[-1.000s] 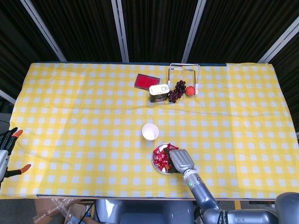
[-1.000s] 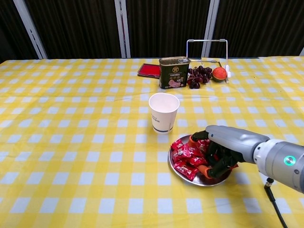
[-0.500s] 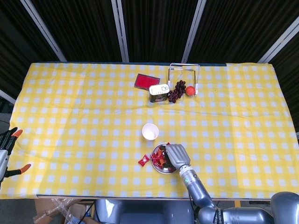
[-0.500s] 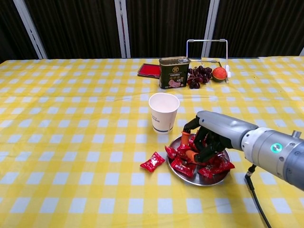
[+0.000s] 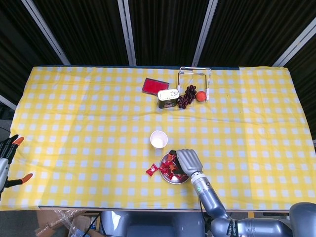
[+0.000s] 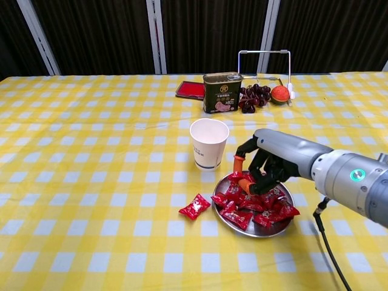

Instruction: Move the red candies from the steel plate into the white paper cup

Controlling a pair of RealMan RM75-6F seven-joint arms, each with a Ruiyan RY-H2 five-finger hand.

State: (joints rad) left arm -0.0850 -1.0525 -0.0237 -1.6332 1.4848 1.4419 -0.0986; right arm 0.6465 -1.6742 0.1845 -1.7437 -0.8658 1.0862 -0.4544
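Right hand [image 6: 262, 165] hovers over steel plate [image 6: 283, 224], fingers curled in; can't tell if it pinches a candy. Red candies [image 6: 251, 203] heaped on plate; one stray candy [image 6: 194, 207] lies on tabletop [image 6: 91, 182] left of it. Risk: rough scoop flicks more off, or hand knocks white paper cup [image 6: 209, 143] just beside. Tin [image 6: 221, 93], grapes [image 6: 253, 97] well behind. Left hand [image 5: 7, 150] idle at the tabletop's left edge, fingers apart.

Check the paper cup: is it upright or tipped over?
Upright. The paper cup stands on its base with its mouth up, just behind the steel plate.
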